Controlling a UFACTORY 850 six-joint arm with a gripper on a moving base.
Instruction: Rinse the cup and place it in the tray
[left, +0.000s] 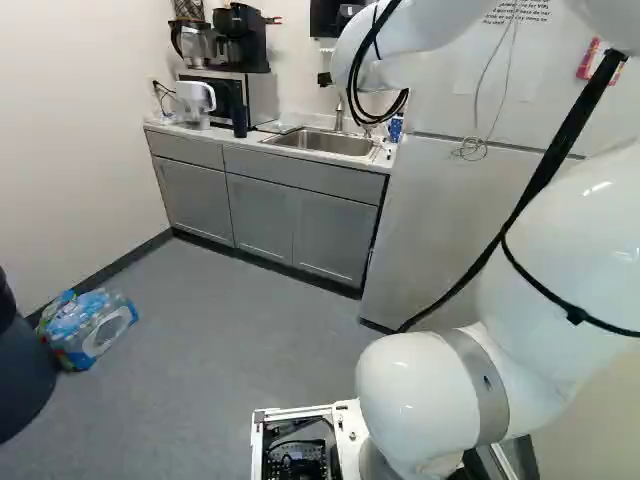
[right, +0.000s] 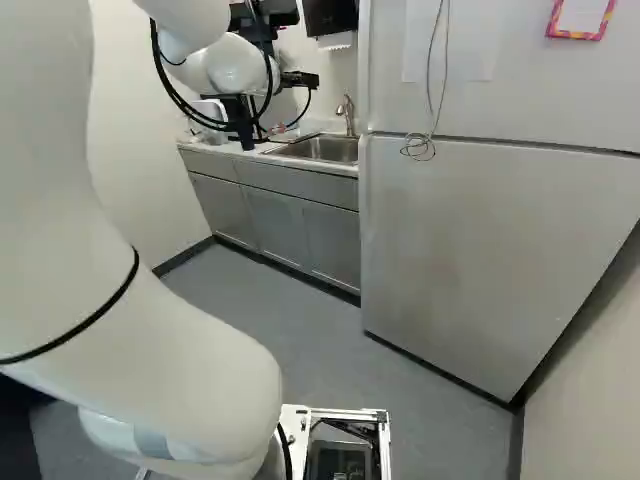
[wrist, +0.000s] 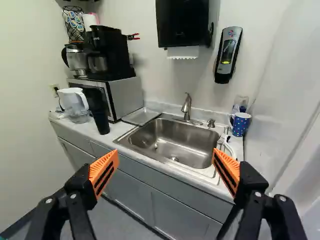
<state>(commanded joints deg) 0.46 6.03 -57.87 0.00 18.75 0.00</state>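
Printed lines show on a white sheet (left: 517, 10) on the fridge (right: 480, 250), at the top of the left base view. A pink-bordered paper (right: 580, 19) hangs on the fridge at the top right of the right base view. There is a small mark on the soap dispenser (wrist: 228, 54), and the pack of water bottles (left: 90, 325) on the floor has a printed wrap.

Your arm (left: 560, 235) bulks large at the right of the left base view and the left of the right base view, its far end reaching across the top of both towards the desk (wrist: 120, 131). Your gripper (right: 300, 79) faces the sink (wrist: 175, 142), looking down at it from the front. Its orange-padded fingers (wrist: 104, 171) stand wide apart with nothing between them.

The cup (wrist: 240, 124), a blue spotted mug, stands on the desk beside the sink, on the side away from the microwave (wrist: 125, 97), near the clear glass (wrist: 241, 100). Its handle points towards the sink. You have a shallow metal tray (wrist: 141, 116) lying between the microwave and the sink. The tap (wrist: 186, 106) rises at the sink's back edge.
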